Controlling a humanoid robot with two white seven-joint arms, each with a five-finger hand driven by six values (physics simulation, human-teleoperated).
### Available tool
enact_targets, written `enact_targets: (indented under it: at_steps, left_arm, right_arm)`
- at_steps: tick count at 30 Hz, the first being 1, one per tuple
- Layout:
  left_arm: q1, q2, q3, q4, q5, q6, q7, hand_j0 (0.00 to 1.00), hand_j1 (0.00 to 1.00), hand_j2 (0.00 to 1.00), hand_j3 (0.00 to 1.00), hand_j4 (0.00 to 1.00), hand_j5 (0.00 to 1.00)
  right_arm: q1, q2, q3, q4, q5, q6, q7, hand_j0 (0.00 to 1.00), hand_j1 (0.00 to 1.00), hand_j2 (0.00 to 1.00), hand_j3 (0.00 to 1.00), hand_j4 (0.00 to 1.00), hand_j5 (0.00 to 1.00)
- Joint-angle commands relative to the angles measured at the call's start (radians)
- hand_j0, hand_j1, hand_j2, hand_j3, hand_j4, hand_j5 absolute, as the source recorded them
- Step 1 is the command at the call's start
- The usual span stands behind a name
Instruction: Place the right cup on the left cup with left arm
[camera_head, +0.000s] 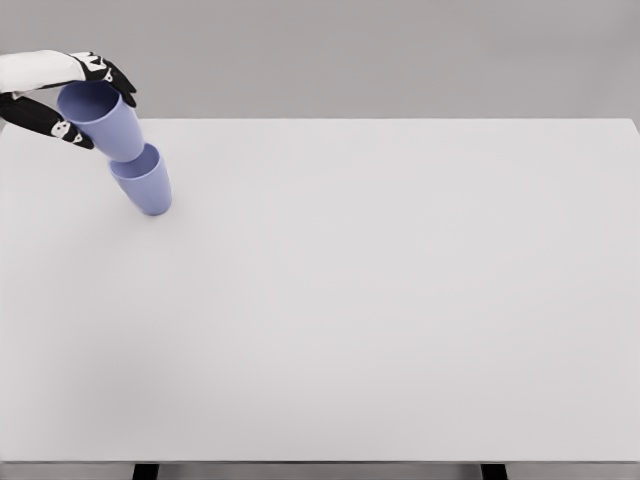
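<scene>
Nearest us, the white desk (380, 330) stretches out bare across most of the view. Further back, at its far left, we see the lower cup (143, 181) standing with its mouth up, tilted slightly. Just above and behind it is the upper cup (100, 118), its base at or near the lower one's rim; we cannot tell whether they touch, but it is not yet nested. Our left hand (68, 98) pinches this upper cup, fingers curled around its rim from both sides. We judge the cup is held tilted so that its base can slide into the opening below. The upper cup is still being lined up, with release not yet made. Our right arm is out of view.
</scene>
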Motion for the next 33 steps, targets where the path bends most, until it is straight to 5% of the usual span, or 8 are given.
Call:
enact_targets:
  at_steps: [1, 33]
  left_arm:
    - [0.0, -0.004, 0.002, 0.001, 0.005, 0.002, 0.001, 0.53, 0.53, 0.53, 0.53, 0.53, 0.53]
    - [0.011, -0.053, 0.002, 0.07, 0.003, 0.002, 0.001, 0.53, 0.53, 0.53, 0.53, 0.53, 0.53]
  right_arm:
    - [0.0, 0.0, 0.0, 0.0, 0.0, 0.0, 0.0, 1.0, 1.0, 1.0, 1.0, 1.0, 1.0]
    - [-0.002, 0.0, -0.002, 0.0, 0.0, 0.0, 0.0, 1.0, 1.0, 1.0, 1.0, 1.0, 1.0]
